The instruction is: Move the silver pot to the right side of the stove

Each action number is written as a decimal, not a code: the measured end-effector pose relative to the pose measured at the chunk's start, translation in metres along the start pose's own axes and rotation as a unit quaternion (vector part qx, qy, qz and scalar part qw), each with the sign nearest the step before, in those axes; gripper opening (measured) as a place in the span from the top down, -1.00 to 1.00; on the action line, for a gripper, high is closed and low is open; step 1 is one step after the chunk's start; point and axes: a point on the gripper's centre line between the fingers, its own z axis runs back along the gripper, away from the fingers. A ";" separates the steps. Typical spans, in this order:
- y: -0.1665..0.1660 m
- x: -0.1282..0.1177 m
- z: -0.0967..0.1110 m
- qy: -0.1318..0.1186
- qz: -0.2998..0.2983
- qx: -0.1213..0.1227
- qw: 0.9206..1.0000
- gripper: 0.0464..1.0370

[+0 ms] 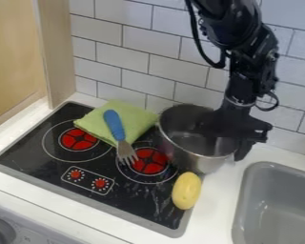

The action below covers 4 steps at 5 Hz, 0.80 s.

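The arm points down, end effector (228, 146) at the shiny, open-topped silver pot's (192, 156) right rim; whether it grips, I cannot tell.

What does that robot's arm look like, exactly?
The arm is black and chunky, built in jointed segments, with a black cable looping alongside and a thin pale ring near the wrist. The gripper is black too.

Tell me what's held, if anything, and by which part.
The silver pot appears held by the hand at its rim, on the side nearest the sink.
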 end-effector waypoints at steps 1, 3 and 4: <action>-0.001 -0.001 0.001 0.000 0.002 -0.002 1.000 -0.97; -0.002 -0.001 0.035 -0.013 -0.003 -0.037 0.999 -0.92; 0.002 0.002 0.060 -0.021 -0.003 -0.058 0.998 -0.92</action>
